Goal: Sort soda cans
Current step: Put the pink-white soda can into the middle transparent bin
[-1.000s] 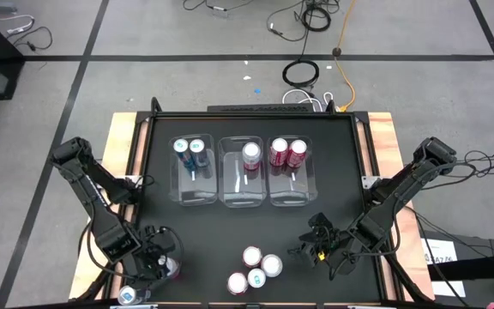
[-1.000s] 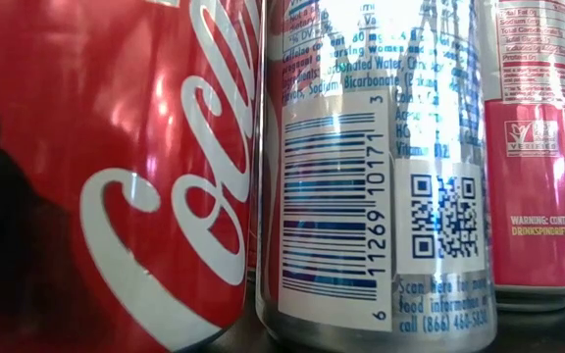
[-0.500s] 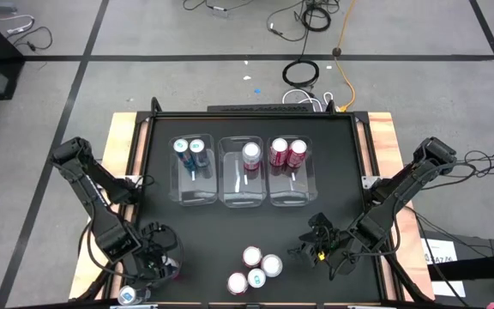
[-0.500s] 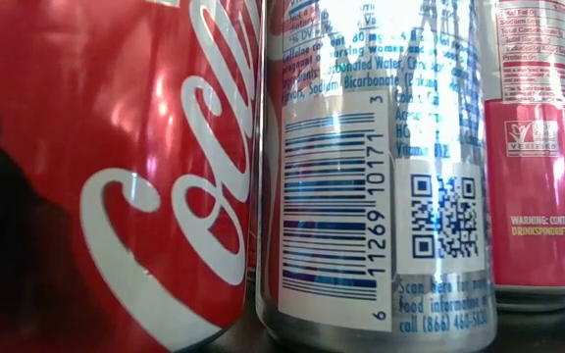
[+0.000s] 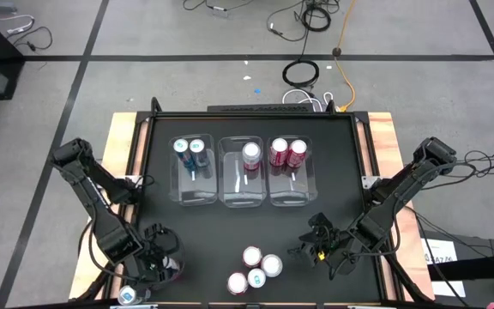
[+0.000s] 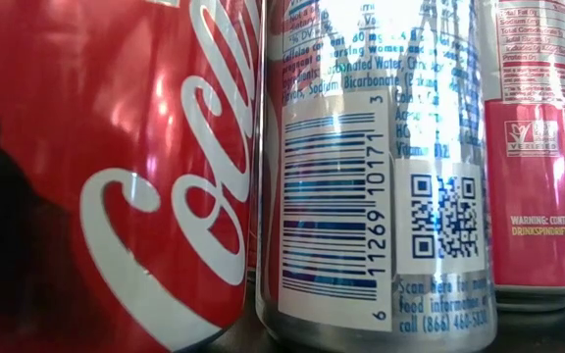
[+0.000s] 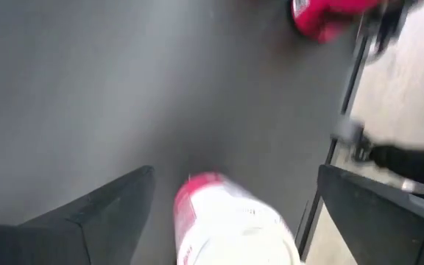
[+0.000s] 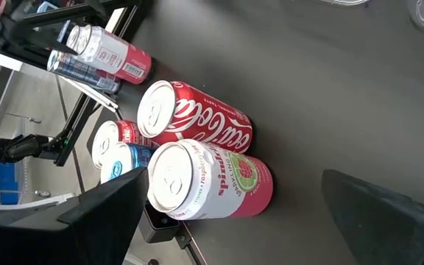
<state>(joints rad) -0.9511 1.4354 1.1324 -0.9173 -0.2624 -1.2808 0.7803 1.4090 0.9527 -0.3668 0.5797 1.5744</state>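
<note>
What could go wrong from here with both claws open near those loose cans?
1. The left claw straddles a pink-and-white can close to the table edge; a skewed close could knock it over or off.
2. The four cans in front of the right claw stand tightly together, so reaching for one may topple its neighbours.

- the left gripper (image 5: 154, 263), at the table's (image 5: 230, 223) front-left corner, has spread its fingers (image 7: 105, 213) wide over the last second.
- a pink-and-white can (image 7: 230, 224) now sits loose between them, no longer pinched.
- the left arm has shifted slightly.
</note>
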